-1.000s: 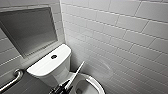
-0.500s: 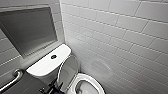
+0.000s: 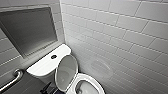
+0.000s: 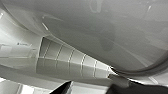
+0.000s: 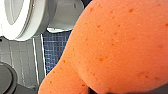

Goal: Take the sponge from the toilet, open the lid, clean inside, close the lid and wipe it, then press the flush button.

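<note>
my R jaws pinch sponge | my L jaws: can't tell state, close by lid | lid up on toilet | flush button at lid's 10 o'clock

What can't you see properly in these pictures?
Bowl: head view, bottom edge cuts it off.
Floor: right wrist view, sponge hides most of it.
Lid: left wrist view, too close, edges cut it off.
Flush button: head view, too small for any marking.
</note>
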Motion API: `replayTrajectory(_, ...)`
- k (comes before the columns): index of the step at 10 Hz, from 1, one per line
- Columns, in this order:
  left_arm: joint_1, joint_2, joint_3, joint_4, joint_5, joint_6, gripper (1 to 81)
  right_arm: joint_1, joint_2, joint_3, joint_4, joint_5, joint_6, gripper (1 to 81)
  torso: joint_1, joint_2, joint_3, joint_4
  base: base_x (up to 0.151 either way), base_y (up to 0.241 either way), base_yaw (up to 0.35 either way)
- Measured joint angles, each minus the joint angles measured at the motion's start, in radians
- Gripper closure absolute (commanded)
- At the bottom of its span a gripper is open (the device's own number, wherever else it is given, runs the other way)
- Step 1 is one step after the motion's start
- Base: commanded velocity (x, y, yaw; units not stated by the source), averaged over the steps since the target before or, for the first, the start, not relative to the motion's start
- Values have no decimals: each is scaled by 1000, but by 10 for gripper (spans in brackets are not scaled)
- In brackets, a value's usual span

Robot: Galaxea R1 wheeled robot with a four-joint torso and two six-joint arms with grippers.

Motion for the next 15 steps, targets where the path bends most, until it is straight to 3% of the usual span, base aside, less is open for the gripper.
replayTrajectory(2,31,-3,-40,71,35,3,10,3,12,-6,0,0,-1,811,0,0,0,0,0,0,0)
replayTrajectory(3,35,2,-58,196,93,3,10,2,16,-7,0,0,-2,811,0,0,0,0,0,0,0)
replayTrajectory(5,28,2,-101,551,229,-11,10,-1,16,-31,-1,0,-3,811,0,0,0,0,0,0,0)
replayTrajectory(7,30,0,-137,992,356,-69,10,-8,19,-69,-30,2,-7,811,0,0,0,0,0,0,0)
replayTrajectory(9,71,0,-200,1320,444,-151,10,-26,20,-103,-50,6,-7,811,0,0,0,0,0,0,0)
replayTrajectory(11,165,15,-305,1473,455,-200,10,-37,35,-119,-60,35,-7,811,0,0,0,0,0,0,0)
replayTrajectory(15,228,129,-470,1492,468,-241,10,-37,47,-128,-75,61,-7,811,0,0,1,0,0,0,0)
